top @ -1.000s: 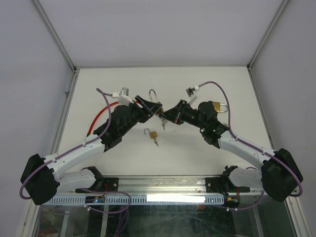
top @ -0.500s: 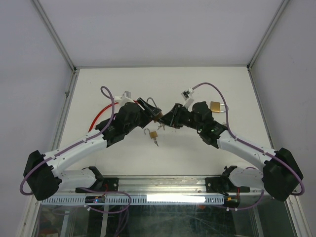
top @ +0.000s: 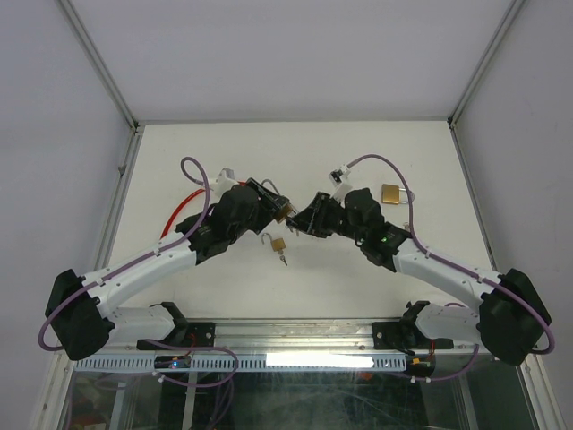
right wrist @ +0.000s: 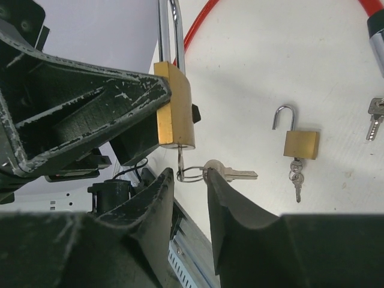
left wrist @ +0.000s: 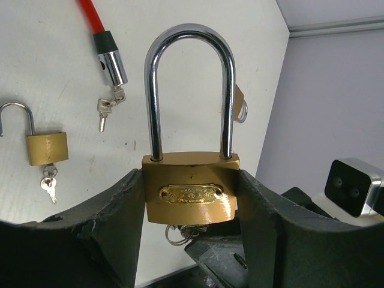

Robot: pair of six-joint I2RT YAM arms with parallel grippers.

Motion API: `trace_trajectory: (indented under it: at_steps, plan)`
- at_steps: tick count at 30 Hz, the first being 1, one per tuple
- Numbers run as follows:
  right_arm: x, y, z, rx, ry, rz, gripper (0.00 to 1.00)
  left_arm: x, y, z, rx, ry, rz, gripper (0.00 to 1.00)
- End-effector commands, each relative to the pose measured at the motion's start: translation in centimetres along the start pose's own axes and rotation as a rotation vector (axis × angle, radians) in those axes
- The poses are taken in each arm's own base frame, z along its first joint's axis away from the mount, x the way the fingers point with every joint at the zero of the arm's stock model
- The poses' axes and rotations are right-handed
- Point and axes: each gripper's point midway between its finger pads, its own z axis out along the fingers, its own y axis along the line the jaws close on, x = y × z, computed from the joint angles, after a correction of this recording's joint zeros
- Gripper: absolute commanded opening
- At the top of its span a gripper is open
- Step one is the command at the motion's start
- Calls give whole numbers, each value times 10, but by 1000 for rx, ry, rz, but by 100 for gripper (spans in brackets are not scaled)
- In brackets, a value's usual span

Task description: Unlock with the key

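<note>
Two grippers meet over the white table [top: 358, 269]; parts are listed from large to small. Left gripper [left wrist: 189, 186]: its fingers [left wrist: 114, 210] press on the two narrow ends of the brass padlock [left wrist: 191, 207], pinching the body between them. The steel shackle [left wrist: 189, 42] points away from the wrist, with both legs seated. Right gripper [right wrist: 191, 177]: it sits just under the lock's keyhole face, jaws nearly together, with the key ring [right wrist: 191, 174] at the gap between the tips. We cannot tell whether they pinch anything. Inserted key [right wrist: 180, 157]: only a thin strip shows between lock and ring. Spare key [right wrist: 233, 174]: it hangs from the ring, just past the right gripper's outer finger.

Handling, as we judge it: the padlock is dense, rigid and smooth-sided, so it may twist in the left gripper's hold once torque is applied. A firm clamp across the body suits it. The key is light, thin and stiff. We would take it by its bow, flat faces between the pads, not by the loose ring, which would only swing.

Hidden: the keyhole is out of sight in every view, and we cannot make out whether the strip is the key's bow edge-on or its shank. From above, both grippers mask the lock, leaving a sliver of brass. Beyond the right gripper's tips, on the table, lie a small open padlock [right wrist: 301, 144] and a red cable lock [left wrist: 90, 15], neither in play.
</note>
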Motion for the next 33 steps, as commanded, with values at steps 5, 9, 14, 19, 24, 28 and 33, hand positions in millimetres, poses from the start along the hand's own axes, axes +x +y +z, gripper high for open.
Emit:
trace_trajectory:
  at_steps: [5,9,14,19,24,28,33]
  plan:
    - [-14,22,7,-67,-63,-28,29,-21,-58,-10,158,-35,-87,0]
    - [-15,26,11,-78,-65,-38,15,-22,-58,-11,159,-35,-87,0]
    - [-19,24,11,-69,-93,-51,0,-21,-61,-15,172,-22,-90,0]
    - [-31,36,9,-110,-140,-86,0,-13,-60,-15,192,17,-81,0]
    - [-43,45,11,-122,-159,-105,4,-10,-58,-21,227,28,-73,0]
    - [-48,46,12,-120,-171,-97,7,-14,-55,-25,228,13,-82,0]
    - [-48,48,13,-126,-165,-84,3,-14,-52,-23,209,11,-88,0]
